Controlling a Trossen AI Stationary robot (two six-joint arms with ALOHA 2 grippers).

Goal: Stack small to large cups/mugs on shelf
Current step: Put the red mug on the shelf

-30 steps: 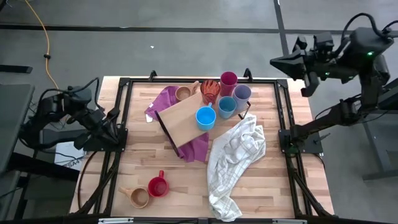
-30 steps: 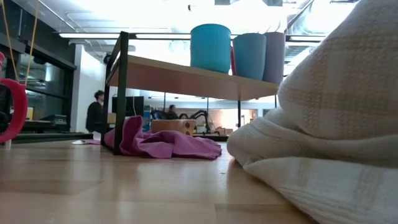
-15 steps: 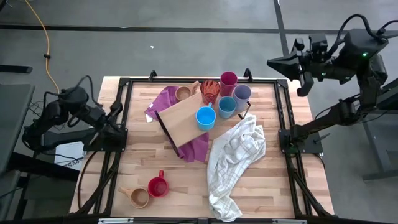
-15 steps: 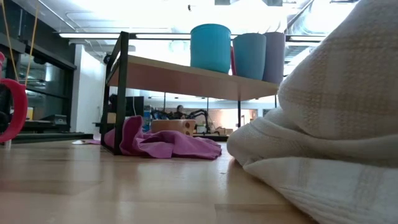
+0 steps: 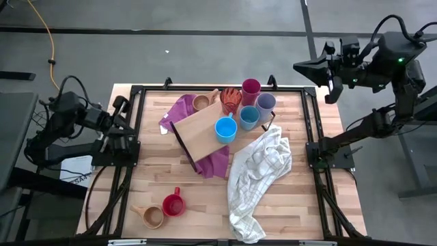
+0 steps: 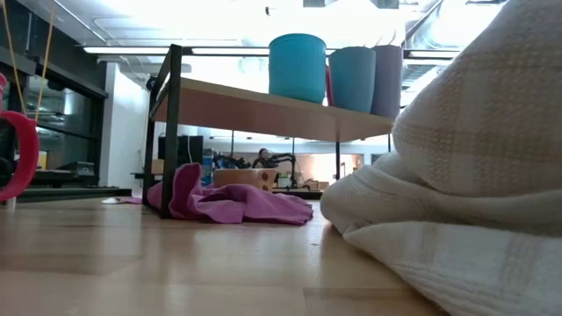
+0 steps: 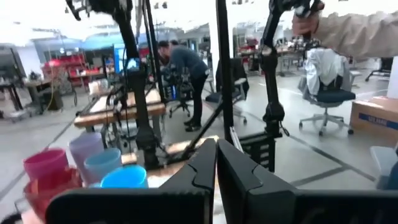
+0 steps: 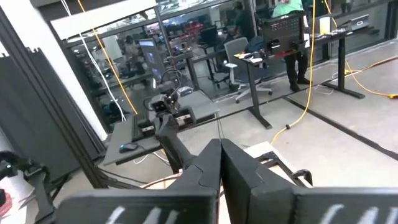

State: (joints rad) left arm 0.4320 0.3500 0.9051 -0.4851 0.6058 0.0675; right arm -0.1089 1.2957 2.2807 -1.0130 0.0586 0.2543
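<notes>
On the table (image 5: pixel 205 198) the shelf (image 5: pixel 201 130) stands at an angle over a purple cloth (image 5: pixel 179 109), its light board carrying a bright blue cup (image 5: pixel 226 128), a paler blue cup (image 5: pixel 248 117), a lavender tumbler (image 5: pixel 265 104), a magenta tumbler (image 5: pixel 250 89) and a red cup (image 5: pixel 231 100) grouped at its far right end, touching or just beside one another. A tan mug (image 5: pixel 201 102) sits at the board's far edge. Near the table's front left corner, well apart from the shelf, a red handled mug (image 5: pixel 173 204) stands just beside a second tan handled mug (image 5: pixel 151 216). A white checked towel (image 5: pixel 258 179) lies crumpled right of the shelf. Left gripper (image 5: pixel 121 109) hangs at the table's left edge, fingers pressed together, empty. Right gripper (image 5: pixel 300 67) hovers off the far right corner, fingers likewise pressed together, empty.
</notes>
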